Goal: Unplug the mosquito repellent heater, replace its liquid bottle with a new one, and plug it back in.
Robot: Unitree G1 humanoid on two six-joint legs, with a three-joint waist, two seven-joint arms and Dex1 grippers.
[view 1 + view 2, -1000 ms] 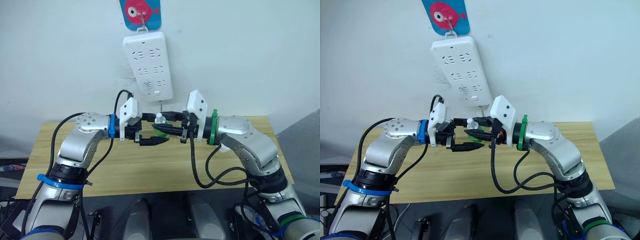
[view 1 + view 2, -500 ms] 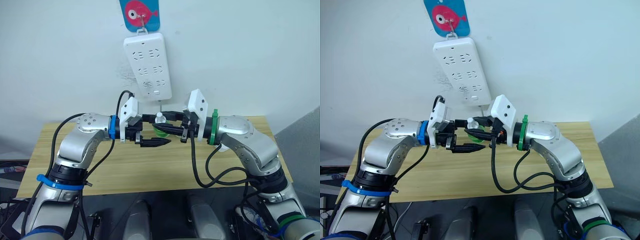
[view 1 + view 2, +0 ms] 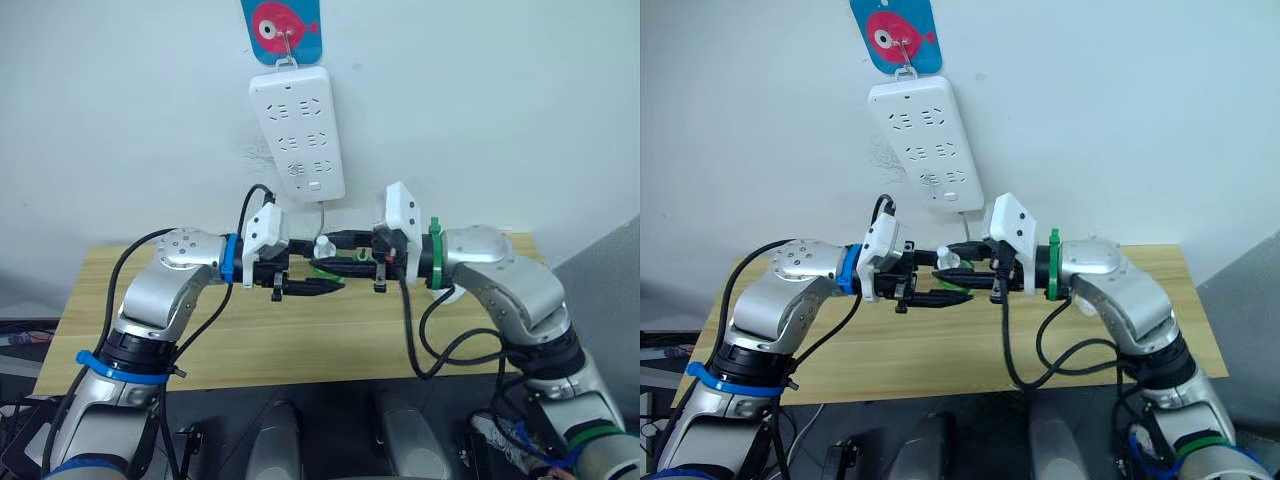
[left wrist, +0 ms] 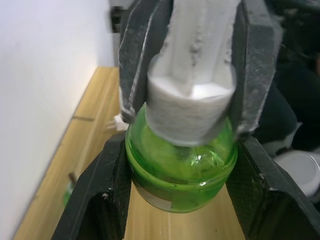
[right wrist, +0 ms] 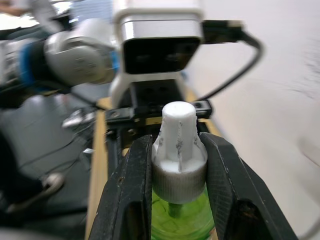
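The green bottle point(image 4: 181, 165) is partly hidden by the black fingers point(image 4: 90, 195) at 3 and 9 o'clock. Its white cap point(image 5: 178, 142) is cut off at 12 o'clock in the left wrist view. Things behind are blurry.

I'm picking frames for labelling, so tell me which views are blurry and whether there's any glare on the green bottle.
Left wrist view: a small glare spot on the translucent green liquid bottle, white ribbed cap slightly blurred, wooden table behind soft. Right wrist view: cap in focus, left arm behind blurred. Head views: evenly lit, sharp.
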